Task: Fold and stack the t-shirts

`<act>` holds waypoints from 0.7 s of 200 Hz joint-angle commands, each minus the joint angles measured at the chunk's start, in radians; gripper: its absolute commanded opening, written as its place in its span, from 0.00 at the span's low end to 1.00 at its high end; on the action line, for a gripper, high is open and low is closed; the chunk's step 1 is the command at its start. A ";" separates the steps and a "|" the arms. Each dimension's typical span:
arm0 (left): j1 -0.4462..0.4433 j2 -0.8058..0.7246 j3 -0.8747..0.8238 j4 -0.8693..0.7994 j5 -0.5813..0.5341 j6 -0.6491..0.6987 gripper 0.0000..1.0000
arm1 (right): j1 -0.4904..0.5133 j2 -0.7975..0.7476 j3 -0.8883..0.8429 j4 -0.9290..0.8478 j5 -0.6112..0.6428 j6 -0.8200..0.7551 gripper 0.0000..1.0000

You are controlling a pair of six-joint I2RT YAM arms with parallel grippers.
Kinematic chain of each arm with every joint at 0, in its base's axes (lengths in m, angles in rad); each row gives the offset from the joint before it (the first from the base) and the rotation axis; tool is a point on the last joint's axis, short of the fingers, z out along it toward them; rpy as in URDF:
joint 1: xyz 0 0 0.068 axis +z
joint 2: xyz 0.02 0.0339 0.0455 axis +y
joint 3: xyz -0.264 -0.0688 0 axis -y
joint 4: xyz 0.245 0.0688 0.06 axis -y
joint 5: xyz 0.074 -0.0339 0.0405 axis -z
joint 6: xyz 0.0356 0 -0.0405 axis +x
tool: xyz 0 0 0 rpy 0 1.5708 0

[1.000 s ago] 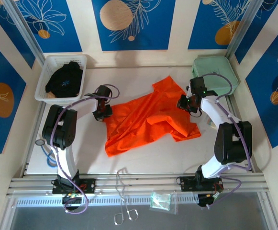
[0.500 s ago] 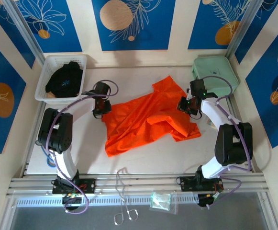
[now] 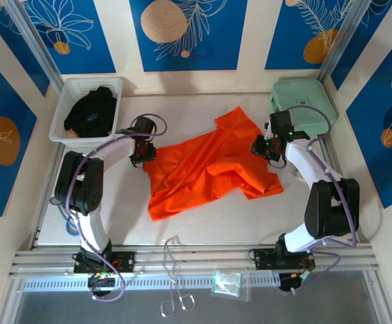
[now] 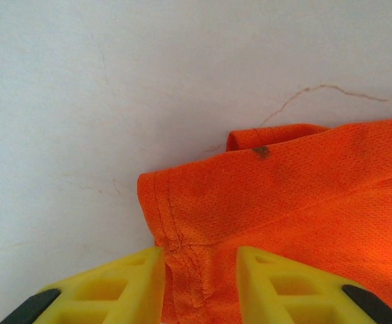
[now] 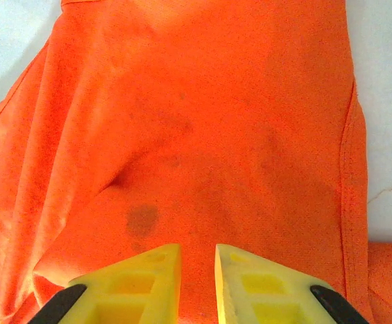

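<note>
From the top external camera, the orange t-shirt (image 3: 209, 169) lies rumpled and half-spread in the middle of the white table (image 3: 202, 223), with one sleeve pointing toward the far wall. The black garment (image 3: 93, 111) sits bundled in the white basket (image 3: 66, 94) at the far left corner, apparently waiting its turn. The mint-green case (image 3: 303, 101) rests at the far right. The left gripper (image 3: 142, 154) sits at the shirt's left edge and the right gripper (image 3: 263, 148) at its right edge. The two arms bracket the cloth, probably so that it can be drawn flat before folding.

In the left wrist view, the yellow fingers (image 4: 115, 290) stand apart with the shirt's stitched hem corner lying loose between them on the table. Nothing is pinched, so this gripper is released, though it is placed to take the corner.

In the right wrist view, that gripper's fingers (image 5: 142, 273) are drawn almost together, with orange fabric lying below the narrow gap. Creases run toward the tips, but it is part open above the shirt and holding nothing.

Folding has not begun, and the stack is yet to be made.
</note>
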 commanded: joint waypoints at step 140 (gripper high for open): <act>0.022 0.075 0.004 0.016 -0.004 -0.025 0.31 | -0.017 -0.032 -0.018 -0.019 -0.013 -0.001 0.21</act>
